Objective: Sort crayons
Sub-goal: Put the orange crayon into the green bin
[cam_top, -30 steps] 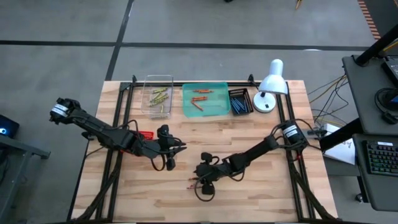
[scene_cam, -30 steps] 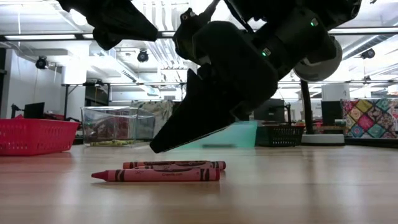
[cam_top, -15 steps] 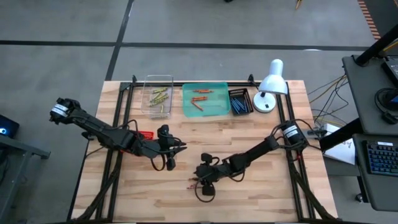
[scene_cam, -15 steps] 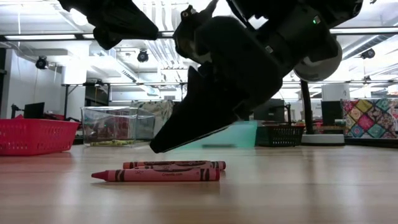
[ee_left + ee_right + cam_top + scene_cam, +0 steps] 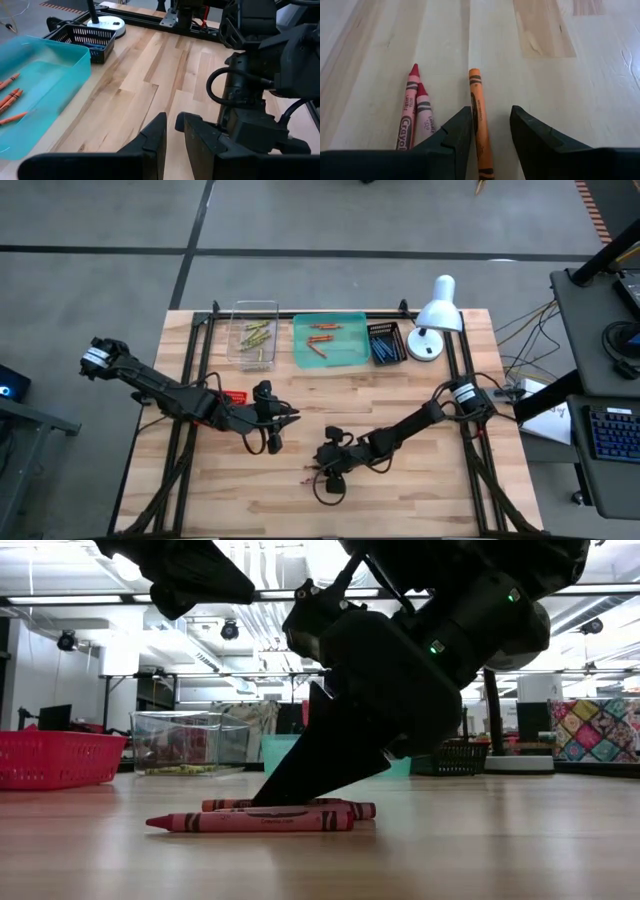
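- Right tool [image 5: 489,135] is low over the front of the wooden surface [image 5: 420,480], its two dark fingers [image 5: 451,137] apart with an orange crayon [image 5: 478,120] lying in the gap between them; the fingers do not grip it.
- Two red crayons [image 5: 412,112] lie side by side, touching each other, just beside the orange one and outside the finger gap.
- From the low camera, the same red crayons [image 5: 255,821] rest flat on the surface, and the right tool's tip [image 5: 300,780] comes down right at them.
- Left tool [image 5: 170,137] hovers near the middle of the surface, above the wood, fingers only slightly apart and holding nothing.
- Further back, the teal tray [image 5: 330,340] holds several orange-red crayons [image 5: 322,338].
- Beside it on one side, a clear bin [image 5: 254,332] holds yellow-green crayons [image 5: 257,335].
- On the tray's other side, a small black basket [image 5: 386,343] holds blue crayons [image 5: 385,345].
- At the far right corner stands a white desk lamp [image 5: 436,315].
- A red mesh basket [image 5: 55,758] shows at the left edge of the low view.
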### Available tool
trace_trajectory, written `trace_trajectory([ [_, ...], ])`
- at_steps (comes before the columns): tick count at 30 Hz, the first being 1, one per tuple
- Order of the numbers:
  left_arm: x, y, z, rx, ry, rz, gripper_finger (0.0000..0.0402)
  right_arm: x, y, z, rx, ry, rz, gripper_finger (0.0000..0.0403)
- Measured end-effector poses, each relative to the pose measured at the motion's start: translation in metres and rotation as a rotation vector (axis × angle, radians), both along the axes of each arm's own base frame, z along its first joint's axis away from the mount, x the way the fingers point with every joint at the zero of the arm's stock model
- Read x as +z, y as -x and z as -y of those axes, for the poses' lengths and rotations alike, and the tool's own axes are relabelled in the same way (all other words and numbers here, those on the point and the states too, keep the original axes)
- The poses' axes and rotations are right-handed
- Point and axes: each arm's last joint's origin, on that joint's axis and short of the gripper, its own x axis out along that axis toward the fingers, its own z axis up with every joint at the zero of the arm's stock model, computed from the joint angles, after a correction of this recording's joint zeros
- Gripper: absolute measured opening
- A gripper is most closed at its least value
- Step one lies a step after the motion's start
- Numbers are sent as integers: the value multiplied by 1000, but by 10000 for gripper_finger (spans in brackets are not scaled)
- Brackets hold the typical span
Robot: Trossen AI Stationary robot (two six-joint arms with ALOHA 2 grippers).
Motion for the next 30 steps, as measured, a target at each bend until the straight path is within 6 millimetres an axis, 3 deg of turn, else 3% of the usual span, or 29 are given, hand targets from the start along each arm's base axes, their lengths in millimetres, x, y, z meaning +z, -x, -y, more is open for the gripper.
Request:
trace_trajectory([
  [7, 0, 0, 0, 1, 2, 6, 49, 1, -2, 6, -9, -7, -7, 109],
  [14, 0, 0, 0, 1, 2, 6, 49, 5, -5, 17, -25, -7, -7, 23],
  [17, 0, 0, 0, 0, 3, 6, 49, 12, -4, 23, -35, 10, -19, 16],
  [23, 1, 0, 1, 0, 6, 7, 49, 44, 12, 49, -188, 163, -120, 14],
  [30, 1, 0, 1, -2, 6, 11, 49, 94, 53, 91, -452, 283, -301, 13],
])
